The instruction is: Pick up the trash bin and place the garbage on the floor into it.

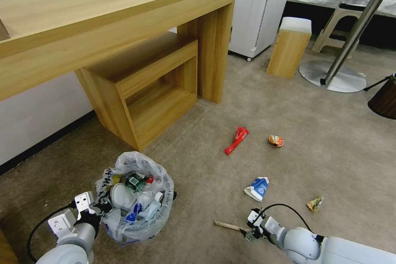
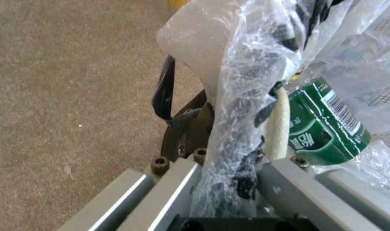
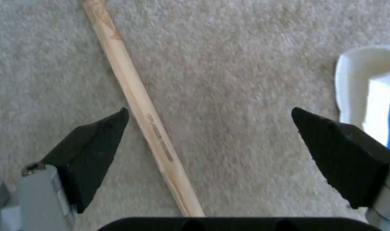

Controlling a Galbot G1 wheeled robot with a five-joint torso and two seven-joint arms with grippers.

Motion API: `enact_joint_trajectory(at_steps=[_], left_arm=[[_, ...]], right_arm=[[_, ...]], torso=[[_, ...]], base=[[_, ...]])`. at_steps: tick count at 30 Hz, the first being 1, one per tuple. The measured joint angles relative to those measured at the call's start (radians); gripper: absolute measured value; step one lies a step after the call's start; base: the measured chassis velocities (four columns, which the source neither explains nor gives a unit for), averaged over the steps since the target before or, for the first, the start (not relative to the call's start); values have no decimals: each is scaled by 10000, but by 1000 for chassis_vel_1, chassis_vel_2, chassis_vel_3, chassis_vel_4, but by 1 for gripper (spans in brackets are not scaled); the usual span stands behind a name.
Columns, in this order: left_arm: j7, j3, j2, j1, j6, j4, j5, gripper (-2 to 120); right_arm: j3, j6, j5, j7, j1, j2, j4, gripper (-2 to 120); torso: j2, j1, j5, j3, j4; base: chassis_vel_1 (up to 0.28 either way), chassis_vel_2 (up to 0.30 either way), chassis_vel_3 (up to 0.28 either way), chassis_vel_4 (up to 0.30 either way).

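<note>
The right gripper (image 3: 207,115) hung over the carpet with jaws wide open, the pale wooden stick (image 3: 143,118) lying lengthwise between them beside one jaw, while the left gripper (image 1: 88,208) clamped the bag-lined round trash bin (image 1: 136,202).

Matt, nubbly carpet (image 1: 313,115) covers the floor. The trash bin (image 1: 136,202) wears a crinkled, glossy clear plastic liner. The wooden stick (image 3: 139,102) is pale and smooth-grained. The right end effector (image 3: 207,128) has matt black rubbery pads on grey metal.
</note>
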State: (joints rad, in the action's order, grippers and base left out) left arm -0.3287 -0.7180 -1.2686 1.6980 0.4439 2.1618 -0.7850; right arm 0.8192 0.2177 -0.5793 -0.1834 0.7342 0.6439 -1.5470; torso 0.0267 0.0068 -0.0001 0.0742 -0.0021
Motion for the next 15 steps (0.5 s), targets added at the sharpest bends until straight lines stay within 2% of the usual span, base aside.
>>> enact_joint_trajectory(at_steps=[8,15], left_arm=[[2,-16,3,-59,-22,-11,-28,0],[5,-12,8,-97,-44,-30,-49,0]], right_arm=[[168,16,-31,-160,32,215,94,92],[177,-24,-17,-271,173,368,217,83]], torso=[[0,0,0,0,-1],[-1,0,0,0,-1]], base=[[0,0,0,0],[0,0,0,0]])
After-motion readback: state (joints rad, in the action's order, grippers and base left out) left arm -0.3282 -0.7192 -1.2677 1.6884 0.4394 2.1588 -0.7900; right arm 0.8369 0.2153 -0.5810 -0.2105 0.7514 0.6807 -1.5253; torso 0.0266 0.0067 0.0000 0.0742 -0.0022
